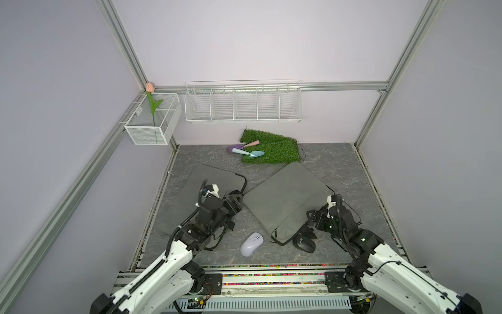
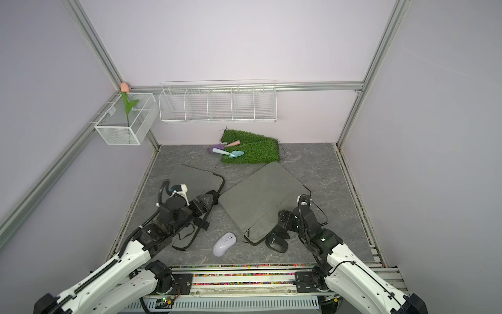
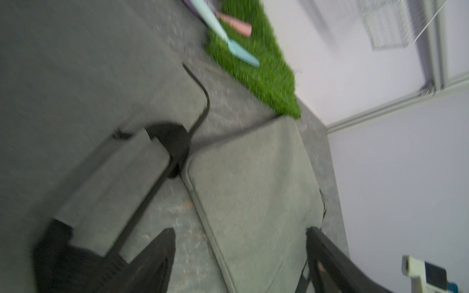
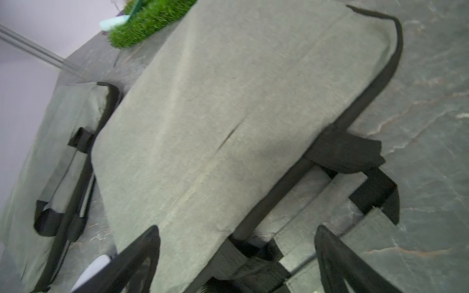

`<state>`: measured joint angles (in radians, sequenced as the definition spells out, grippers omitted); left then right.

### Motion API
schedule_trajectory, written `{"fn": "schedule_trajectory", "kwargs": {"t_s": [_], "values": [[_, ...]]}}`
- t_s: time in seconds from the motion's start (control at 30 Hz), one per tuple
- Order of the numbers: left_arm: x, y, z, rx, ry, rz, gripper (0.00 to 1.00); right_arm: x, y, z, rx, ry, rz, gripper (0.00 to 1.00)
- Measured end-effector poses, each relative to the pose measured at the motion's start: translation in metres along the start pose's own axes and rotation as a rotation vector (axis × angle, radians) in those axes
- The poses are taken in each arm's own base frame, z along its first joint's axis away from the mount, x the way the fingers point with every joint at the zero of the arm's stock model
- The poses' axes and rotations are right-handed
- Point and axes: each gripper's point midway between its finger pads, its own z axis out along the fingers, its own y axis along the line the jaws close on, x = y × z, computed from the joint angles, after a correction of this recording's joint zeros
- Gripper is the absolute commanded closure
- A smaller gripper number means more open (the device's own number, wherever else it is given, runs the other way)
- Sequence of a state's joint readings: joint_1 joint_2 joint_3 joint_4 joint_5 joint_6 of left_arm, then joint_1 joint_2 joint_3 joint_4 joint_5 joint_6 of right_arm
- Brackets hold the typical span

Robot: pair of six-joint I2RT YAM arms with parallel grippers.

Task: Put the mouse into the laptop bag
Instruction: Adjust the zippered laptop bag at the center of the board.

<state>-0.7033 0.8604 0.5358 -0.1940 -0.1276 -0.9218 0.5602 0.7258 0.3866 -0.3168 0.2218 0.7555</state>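
Left jaws and right jaws stand wide, empty. White mouse (image 1: 251, 243) lies on the tabletop (image 1: 339, 168) between them; black mouse (image 1: 304, 243) just beside the right jaws, at the edge of the laptop bag (image 1: 285, 195)

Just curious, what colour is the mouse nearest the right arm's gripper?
The mouse is black; it shows best in a top view.

Left bag (image 1: 213, 176) and right bag (image 1: 285, 195) lie side by side on the bench (image 1: 339, 168). Left mouse (image 1: 252, 243) and right mouse (image 1: 304, 243) flank the right bag's front corner. Trowels (image 1: 248, 153) lie on a mat (image 1: 282, 153) by the back edge.
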Motion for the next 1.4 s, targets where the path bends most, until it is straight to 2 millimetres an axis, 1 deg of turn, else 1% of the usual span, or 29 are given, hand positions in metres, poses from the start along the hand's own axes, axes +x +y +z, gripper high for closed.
{"fn": "schedule_trajectory", "kwargs": {"t_s": [0.03,0.07,0.13,0.2,0.27,0.37,0.47,0.57,0.6,0.7,0.8,0.93,1.03,1.13,1.23,1.3,1.37,1.4], "values": [[0.015,-0.006,0.004,0.005,0.041,0.019,0.15,0.002,-0.009,0.004,0.014,0.000,0.025,0.08],[0.027,-0.010,0.006,0.012,0.070,0.034,0.14,0.003,-0.015,0.007,0.020,0.003,0.049,0.08],[0.038,-0.016,0.011,0.020,0.098,0.047,0.13,0.005,-0.025,0.016,0.043,0.027,0.083,0.05],[0.041,-0.017,0.018,0.005,0.112,0.051,0.13,0.008,-0.028,0.027,0.051,0.067,0.106,0.00],[0.042,-0.024,0.027,0.002,0.132,0.055,0.13,0.011,-0.028,0.041,0.049,0.115,0.127,0.01],[0.044,-0.042,0.039,0.033,0.162,0.063,0.13,0.011,-0.027,0.058,0.052,0.161,0.150,0.01],[0.044,-0.055,0.047,0.056,0.179,0.069,0.14,-0.007,-0.024,0.073,0.039,0.157,0.186,0.06],[0.047,-0.057,0.054,0.057,0.192,0.070,0.14,-0.026,-0.026,0.089,0.028,0.157,0.224,0.08],[0.048,-0.056,0.056,0.053,0.197,0.071,0.14,-0.031,-0.026,0.094,0.026,0.158,0.230,0.10],[0.052,-0.053,0.062,0.041,0.207,0.076,0.14,-0.043,-0.024,0.111,0.017,0.161,0.227,0.16],[0.055,-0.056,0.069,0.037,0.224,0.084,0.16,-0.054,-0.016,0.125,-0.010,0.163,0.213,0.20],[0.057,-0.064,0.080,0.039,0.238,0.094,0.17,-0.065,-0.007,0.137,-0.034,0.173,0.197,0.20],[0.060,-0.066,0.087,0.038,0.246,0.097,0.20,-0.069,-0.003,0.133,-0.030,0.166,0.173,0.16],[0.068,-0.064,0.098,0.025,0.267,0.104,0.22,-0.074,0.006,0.113,-0.018,0.141,0.127,0.11],[0.079,-0.066,0.110,0.012,0.295,0.118,0.23,-0.094,0.017,0.079,-0.025,0.057,0.090,0.06],[0.088,-0.073,0.119,0.012,0.314,0.129,0.25,-0.110,0.023,0.049,-0.033,-0.031,0.074,0.03],[0.094,-0.079,0.127,0.017,0.329,0.135,0.28,-0.114,0.029,0.023,-0.038,-0.095,0.053,0.03],[0.097,-0.082,0.131,0.019,0.335,0.139,0.30,-0.109,0.034,0.011,-0.047,-0.111,0.033,0.05]]}}
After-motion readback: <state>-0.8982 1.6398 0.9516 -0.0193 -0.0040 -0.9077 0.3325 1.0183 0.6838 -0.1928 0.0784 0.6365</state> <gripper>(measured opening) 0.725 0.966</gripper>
